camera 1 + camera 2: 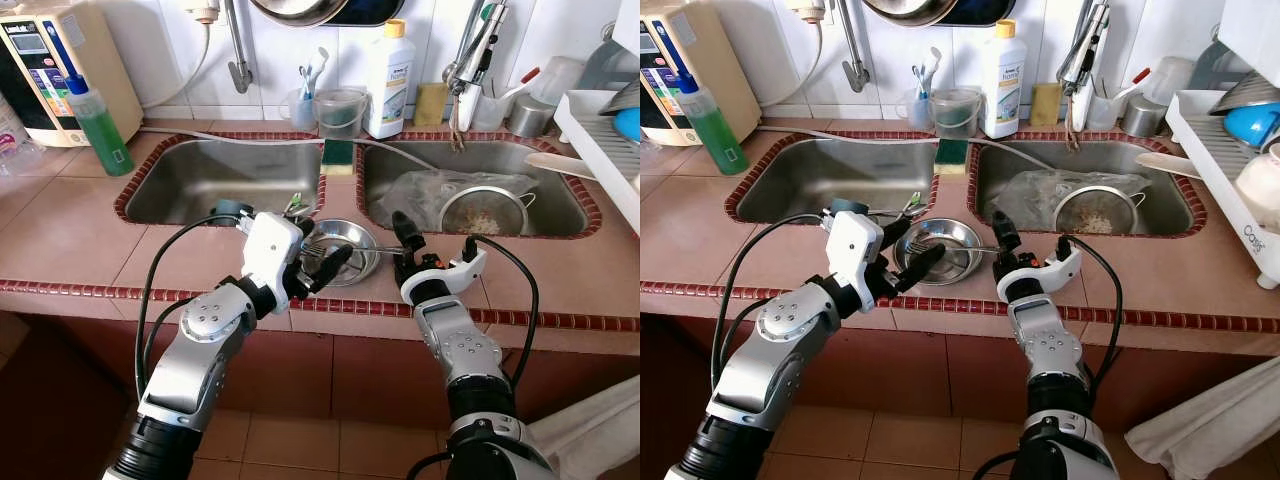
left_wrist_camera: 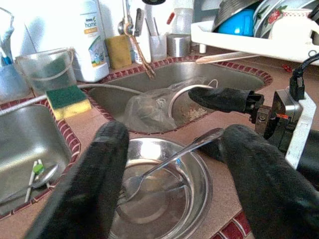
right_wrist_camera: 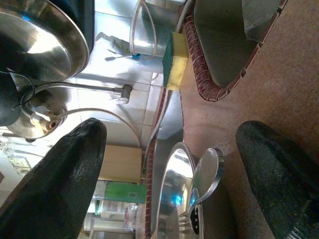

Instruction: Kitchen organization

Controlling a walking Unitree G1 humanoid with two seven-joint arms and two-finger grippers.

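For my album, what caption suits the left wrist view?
Open left gripper hovering over a steel bowl holding a fork.

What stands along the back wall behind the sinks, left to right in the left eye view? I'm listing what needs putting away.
Water purifier → green bottle → toothbrush cup → clear container → white detergent bottle → yellow sponge → steel cup.

Shallow round steel bowl (image 1: pixel 345 252), upright on the tiled surface (image 1: pixel 80 235) at its front edge, in front of the strip between the two sink basins. A steel fork (image 2: pixel 164 164) lies tilted inside: tines down on the bowl's floor, handle rising over the rim on the robot's right and jutting past it.
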